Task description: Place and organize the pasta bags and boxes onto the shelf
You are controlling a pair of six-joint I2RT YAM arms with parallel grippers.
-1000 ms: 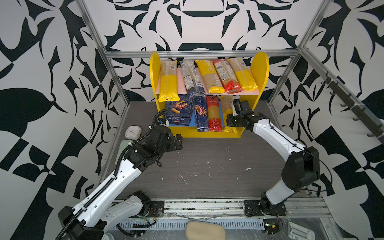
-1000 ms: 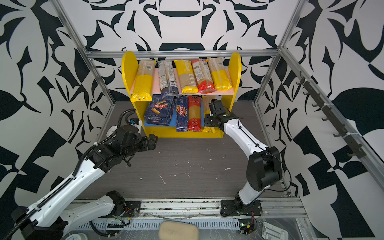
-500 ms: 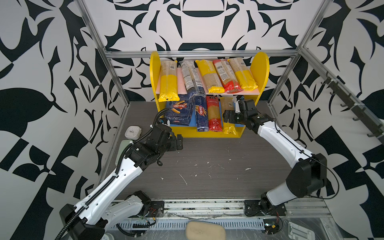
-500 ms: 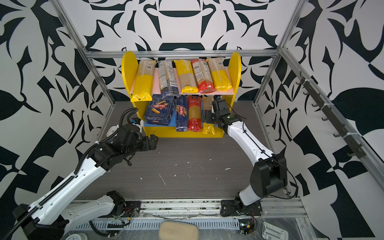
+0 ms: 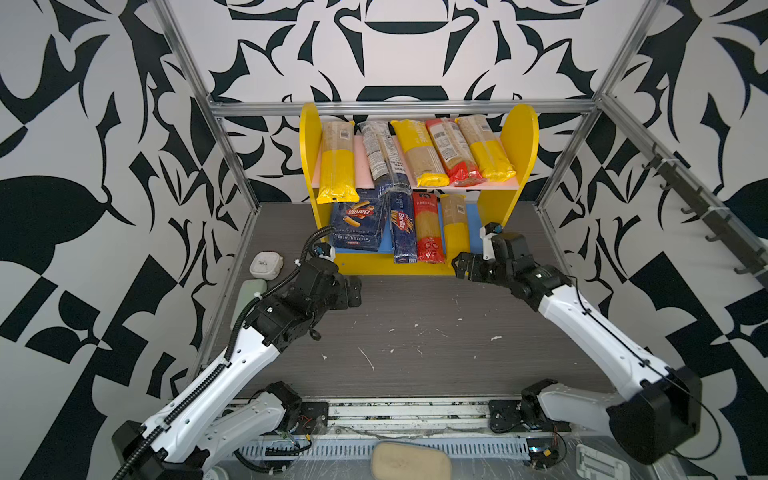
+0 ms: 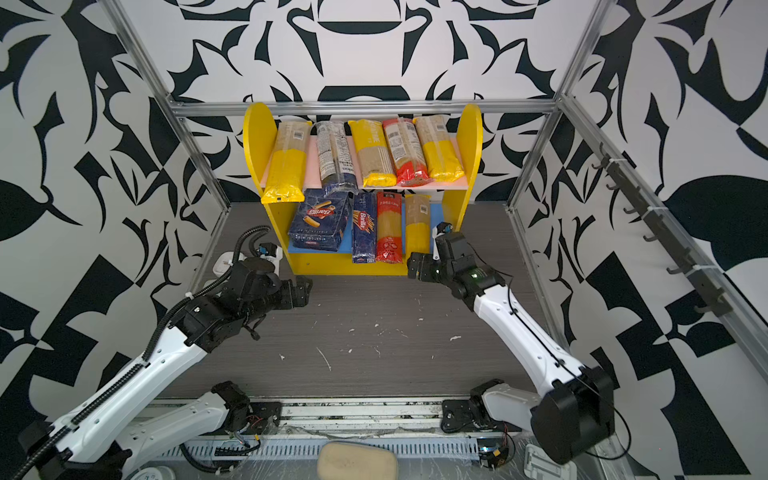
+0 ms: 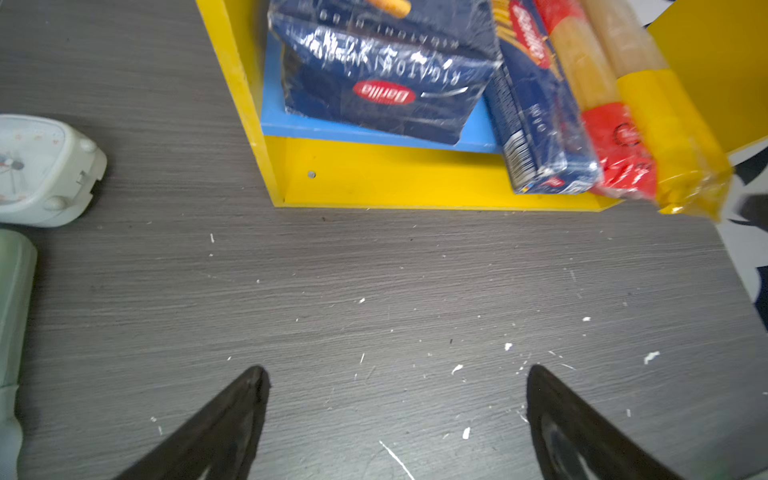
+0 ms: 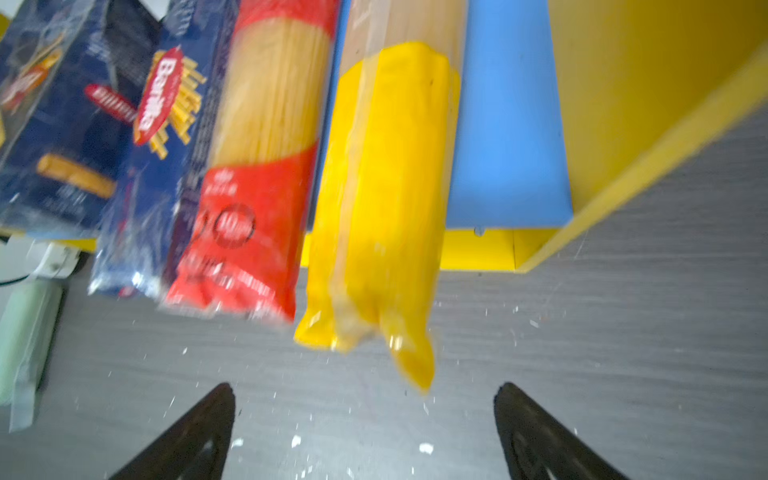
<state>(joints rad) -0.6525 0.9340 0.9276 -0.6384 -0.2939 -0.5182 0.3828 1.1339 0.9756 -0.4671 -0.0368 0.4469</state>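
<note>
The yellow-ended bag point(image 5: 455, 232) now lies free on the blue lower board point(image 8: 507, 145) of the shelf point(image 5: 519, 137), at the right end of the row, just beside the red-ended bag point(image 5: 426, 228), with the narrow blue box point(image 5: 402, 232) and the wide blue block point(image 5: 357, 224) further left; a second ago the right pincer point(image 5: 461, 266) was in at this bag and partly closed, and it has since let go and drawn back out of the shelf; in the right wrist view its jaws stand wide and empty, with the bag's crumpled yellow end point(image 8: 382, 187) overhanging the shelf's front edge ahead of them; five bags point(image 5: 419, 153) fill the pink upper board point(image 5: 360, 162), and the tabletop point(image 5: 415, 332) shows no more pasta boxes or bags, so the placing looks finished, with at most some straightening of overhanging ends left; the right arm reaches forward from the near rail, its forearm angled up toward the shelf's right front corner and its wrist turned in toward the row; the left arm has held its place, bent at the elbow, its left pincer point(image 5: 353, 291) hovering near the shelf's left front corner, jaws spread wide and holding nothing.
</note>
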